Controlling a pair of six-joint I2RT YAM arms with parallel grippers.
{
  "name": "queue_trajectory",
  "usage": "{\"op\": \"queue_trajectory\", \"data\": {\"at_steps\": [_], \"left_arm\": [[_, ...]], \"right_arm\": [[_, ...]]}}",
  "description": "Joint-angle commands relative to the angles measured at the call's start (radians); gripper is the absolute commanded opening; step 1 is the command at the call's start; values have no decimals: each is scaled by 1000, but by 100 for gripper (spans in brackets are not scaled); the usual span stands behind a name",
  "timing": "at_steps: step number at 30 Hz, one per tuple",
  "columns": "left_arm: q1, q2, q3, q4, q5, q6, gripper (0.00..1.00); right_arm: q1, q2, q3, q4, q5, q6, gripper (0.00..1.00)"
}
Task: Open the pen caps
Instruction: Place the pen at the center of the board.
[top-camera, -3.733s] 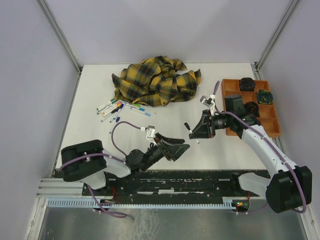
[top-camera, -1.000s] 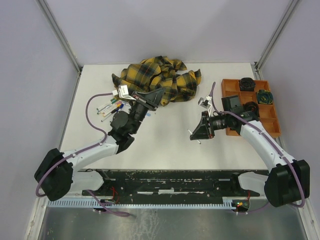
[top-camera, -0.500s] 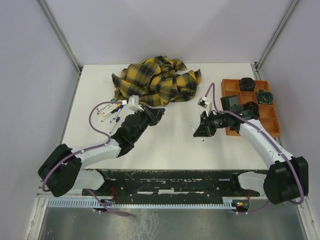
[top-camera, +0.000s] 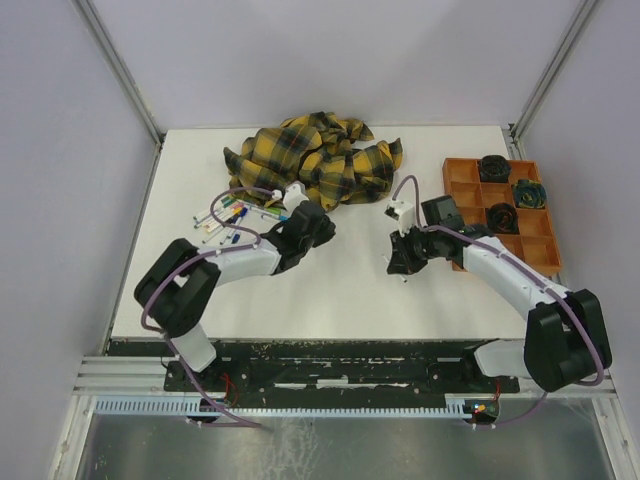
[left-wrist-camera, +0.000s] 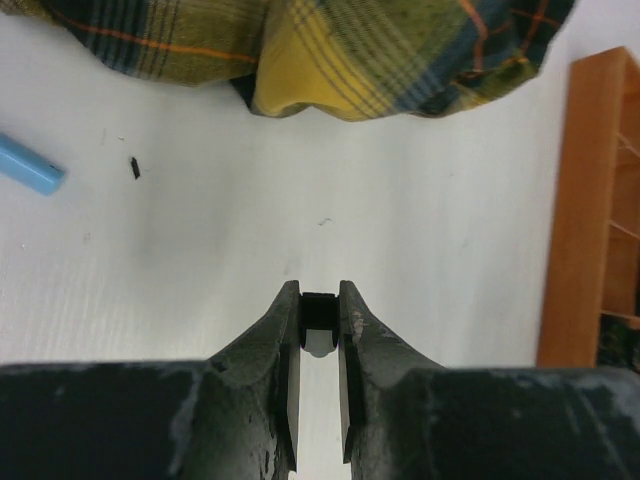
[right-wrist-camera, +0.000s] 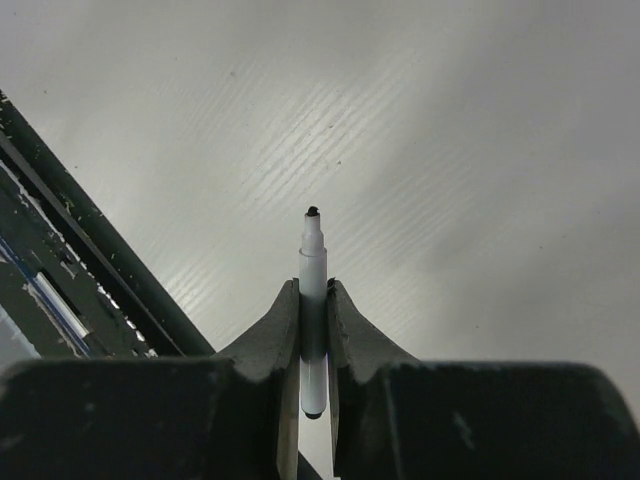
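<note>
table (top-camera: 340, 290) is bare white between the two grippers, and that middle strip is the roomiest ground i have. plaid cloth (top-camera: 315, 160) heaps at the far side, its near fold just beyond the left gripper (top-camera: 312, 228). orange tray (top-camera: 460, 175) sits along the right edge, just beside the right arm. dark rail (right-wrist-camera: 60, 230) shows low-left in the right wrist view.

left jaws are clenched on a black pen cap (left-wrist-camera: 319, 312), stubby, pinched at the very fingertips over bare table. right gripper (top-camera: 401, 258) grasps a pen (right-wrist-camera: 312, 285): thin white barrel, cap off, small black tip poking past the fingers (dark end at the rear too). loose pens (top-camera: 232, 214) lie in a fan left of the left gripper, near the cloth's near-left corner. a light-blue piece (left-wrist-camera: 28, 165) lies on the table, cut by the frame; cap or pen end, i can't tell.
</note>
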Motion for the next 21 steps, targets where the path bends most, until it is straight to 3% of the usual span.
{"op": "queue_trajectory", "data": {"at_steps": [1,7,15,21], "left_arm": [[10,94,134,-183,-66,-79,3],[19,222,281,-326,-72,-94,3],[32,272,308,-367,-88,-137,7],[44,280,308,-376,-75,-159,16]], "right_arm": [[74,33,-3,75,138,44,0],[148,103,30,83,290,115,1],[183,181,72,79,299,202,5],[195,258,81,80,276,255,6]]}}
